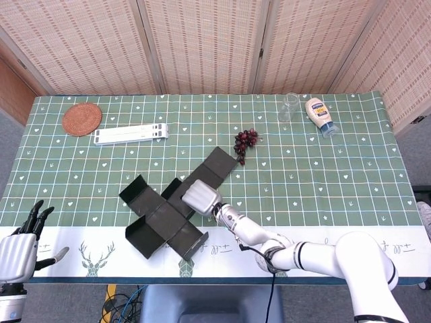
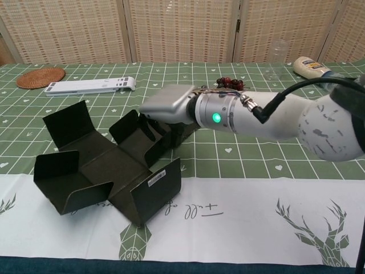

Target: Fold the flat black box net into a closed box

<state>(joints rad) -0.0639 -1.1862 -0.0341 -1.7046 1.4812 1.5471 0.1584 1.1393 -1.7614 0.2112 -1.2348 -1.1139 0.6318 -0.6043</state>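
Black cardboard box net (image 1: 172, 212) lies half-raised on the worktop, its long arm running toward the dark grape bunch (image 1: 245, 142); right hand (image 1: 201, 196) rests fingers-down on its middle panel; left hand (image 1: 19, 248), spread and empty, sits well off.

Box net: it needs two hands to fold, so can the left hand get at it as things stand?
Probably yes. The left hand is open at the table's near-left edge, with bare cloth between it and the box net.

A woven, reed-panelled folding screen (image 1: 202, 44) backs the table (image 1: 350, 168) — green checked cloth, white deer-print edge — under even light, grey floor (image 1: 10, 131) beside.
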